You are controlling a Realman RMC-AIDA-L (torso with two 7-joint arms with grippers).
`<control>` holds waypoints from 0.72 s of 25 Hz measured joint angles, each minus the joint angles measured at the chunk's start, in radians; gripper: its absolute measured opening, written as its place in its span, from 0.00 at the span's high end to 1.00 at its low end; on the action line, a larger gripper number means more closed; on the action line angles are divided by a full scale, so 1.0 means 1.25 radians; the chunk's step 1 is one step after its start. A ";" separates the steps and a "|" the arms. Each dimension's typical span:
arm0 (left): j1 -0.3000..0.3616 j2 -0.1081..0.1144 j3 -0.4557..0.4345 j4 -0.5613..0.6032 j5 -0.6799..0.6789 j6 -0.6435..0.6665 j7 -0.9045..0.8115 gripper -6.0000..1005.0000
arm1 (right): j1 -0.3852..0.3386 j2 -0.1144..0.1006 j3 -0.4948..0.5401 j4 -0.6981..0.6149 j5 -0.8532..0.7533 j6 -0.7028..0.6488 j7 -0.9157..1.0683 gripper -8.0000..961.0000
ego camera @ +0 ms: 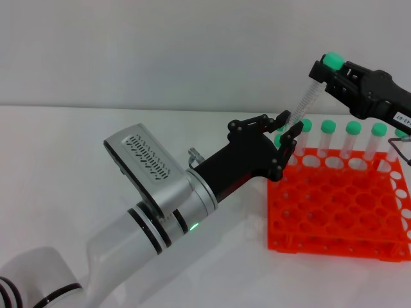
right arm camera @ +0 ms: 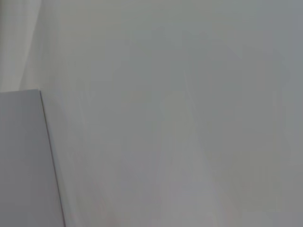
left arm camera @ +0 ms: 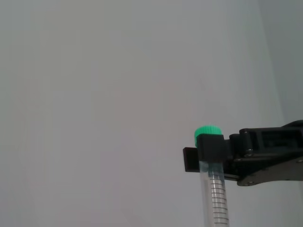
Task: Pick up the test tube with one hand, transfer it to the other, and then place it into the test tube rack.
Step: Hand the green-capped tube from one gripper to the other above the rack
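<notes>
The test tube (ego camera: 307, 96) is clear with a mint-green cap and hangs tilted in the air above the back left corner of the orange test tube rack (ego camera: 334, 212). My right gripper (ego camera: 323, 74), the labelled one, is closing on the tube just under its cap. The left wrist view also shows this gripper at the tube (left arm camera: 215, 189). My left gripper (ego camera: 291, 125), on the white arm with the green light, is closed around the tube's lower end. The right wrist view shows neither tube nor rack.
Several capped tubes (ego camera: 350, 138) stand upright in the rack's back row, right of the held tube. The rack's front rows of holes hold nothing. The white table (ego camera: 96, 128) extends to the left. A thin dark wire (ego camera: 399, 151) hangs by the rack's right end.
</notes>
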 joint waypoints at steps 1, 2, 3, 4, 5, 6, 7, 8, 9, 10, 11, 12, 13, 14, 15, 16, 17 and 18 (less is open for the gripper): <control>0.000 0.000 0.000 0.000 0.000 0.000 0.000 0.71 | -0.001 0.000 0.001 0.000 0.000 0.001 0.000 0.60; 0.001 0.000 0.000 0.000 0.000 0.000 0.000 0.71 | -0.002 0.000 0.002 0.000 0.000 0.001 0.000 0.63; 0.001 0.000 0.000 0.000 0.000 0.000 0.000 0.71 | -0.003 0.000 0.003 0.000 -0.001 0.002 0.000 0.65; 0.001 0.000 0.001 0.000 0.000 0.000 0.000 0.71 | -0.003 0.000 0.003 0.000 -0.001 0.002 0.000 0.68; 0.001 0.000 0.001 0.000 0.000 -0.001 0.000 0.71 | -0.004 0.000 0.003 0.000 -0.003 0.002 0.000 0.71; 0.001 0.000 0.001 0.000 0.000 -0.001 0.000 0.71 | -0.004 0.000 0.004 0.000 -0.004 0.002 0.000 0.73; 0.002 0.000 0.001 0.000 0.000 -0.001 0.000 0.71 | -0.004 0.000 0.004 0.000 -0.005 0.002 0.000 0.74; 0.002 0.000 0.001 0.000 0.000 -0.001 0.000 0.70 | -0.005 0.000 0.004 0.000 -0.006 0.002 0.000 0.74; 0.002 0.000 0.001 0.000 0.000 -0.001 0.001 0.70 | -0.006 0.000 0.004 0.000 -0.007 0.002 0.000 0.74; 0.002 0.000 0.001 0.000 0.000 -0.001 0.001 0.70 | -0.007 0.000 0.004 0.000 -0.007 0.002 0.000 0.74; 0.002 0.000 0.001 0.000 0.000 -0.001 0.001 0.70 | -0.008 0.000 0.004 0.000 -0.007 0.001 0.000 0.75; 0.002 0.000 0.001 0.000 0.001 -0.002 0.001 0.70 | -0.009 0.000 0.004 0.000 -0.007 -0.001 0.000 0.75; 0.002 0.000 0.001 0.001 0.006 -0.005 0.004 0.70 | -0.010 0.000 0.003 0.000 -0.008 -0.002 -0.001 0.75; 0.002 0.000 0.001 0.001 0.013 -0.008 0.008 0.70 | -0.011 0.000 0.003 0.000 -0.008 -0.003 -0.001 0.75; 0.002 0.001 0.000 0.002 0.028 -0.012 0.013 0.70 | -0.013 0.000 0.003 0.000 -0.009 -0.003 -0.001 0.75; 0.002 0.001 0.000 0.002 0.028 -0.012 0.013 0.70 | -0.013 -0.001 0.002 0.000 -0.009 -0.004 -0.001 0.75; 0.000 0.001 -0.003 0.003 0.069 -0.022 0.029 0.69 | -0.014 0.000 0.002 0.000 -0.010 -0.004 -0.001 0.75; 0.000 0.001 -0.003 0.003 0.072 -0.024 0.031 0.69 | -0.014 -0.001 0.001 0.001 -0.010 -0.006 -0.001 0.75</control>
